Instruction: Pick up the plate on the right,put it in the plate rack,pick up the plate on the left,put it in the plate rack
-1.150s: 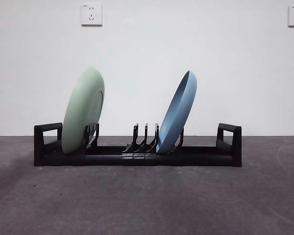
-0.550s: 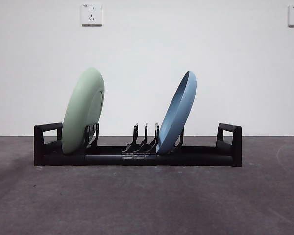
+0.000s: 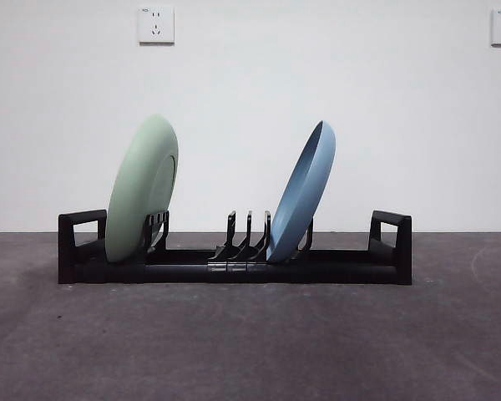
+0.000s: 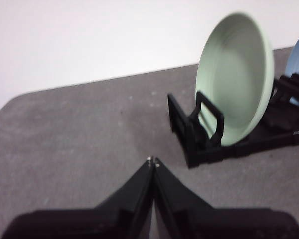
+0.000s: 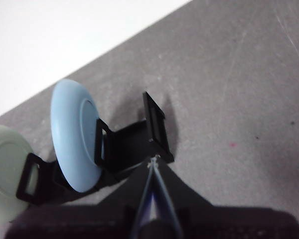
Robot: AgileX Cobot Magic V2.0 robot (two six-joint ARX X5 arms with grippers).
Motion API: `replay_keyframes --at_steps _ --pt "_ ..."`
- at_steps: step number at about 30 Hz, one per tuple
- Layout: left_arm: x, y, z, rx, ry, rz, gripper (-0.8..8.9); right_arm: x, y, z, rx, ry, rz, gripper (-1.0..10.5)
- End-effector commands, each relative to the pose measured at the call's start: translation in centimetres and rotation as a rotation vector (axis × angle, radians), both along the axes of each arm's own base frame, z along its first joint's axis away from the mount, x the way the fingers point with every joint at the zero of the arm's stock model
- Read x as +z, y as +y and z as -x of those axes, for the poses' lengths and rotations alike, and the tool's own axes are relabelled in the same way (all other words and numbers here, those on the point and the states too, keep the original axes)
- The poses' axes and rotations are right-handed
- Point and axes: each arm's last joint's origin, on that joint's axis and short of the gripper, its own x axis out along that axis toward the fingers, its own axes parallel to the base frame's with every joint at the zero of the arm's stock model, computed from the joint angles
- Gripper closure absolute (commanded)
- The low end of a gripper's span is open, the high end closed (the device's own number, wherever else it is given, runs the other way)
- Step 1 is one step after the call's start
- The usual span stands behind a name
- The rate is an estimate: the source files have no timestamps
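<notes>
The black plate rack (image 3: 234, 269) lies across the grey table. A pale green plate (image 3: 142, 188) stands tilted in its left slots, and a blue plate (image 3: 303, 192) leans in a slot right of the middle. In the left wrist view the green plate (image 4: 235, 77) stands in the rack (image 4: 204, 142), and my left gripper (image 4: 153, 160) is shut and empty, well back from the rack's end. In the right wrist view my right gripper (image 5: 153, 160) is shut and empty well back from the rack. Neither arm shows in the front view.
A white wall with two sockets (image 3: 156, 24) stands behind the table. Several bare dividers (image 3: 249, 234) rise between the two plates.
</notes>
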Motion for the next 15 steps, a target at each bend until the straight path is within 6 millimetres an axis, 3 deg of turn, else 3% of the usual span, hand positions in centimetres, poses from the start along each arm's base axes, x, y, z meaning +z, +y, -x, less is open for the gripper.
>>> replay_keyframes --at_steps 1,8,15 --pt "-0.9 0.1 -0.2 0.012 0.015 0.000 8.17 -0.2 0.0 0.0 -0.006 0.011 -0.003 9.5" --pt "-2.7 0.1 -0.5 0.022 0.074 0.020 8.17 -0.4 0.0 0.1 -0.006 0.028 0.003 9.5" --pt "-2.6 0.1 -0.5 0.021 0.066 0.021 8.17 -0.4 0.0 0.1 -0.006 0.030 0.004 9.5"
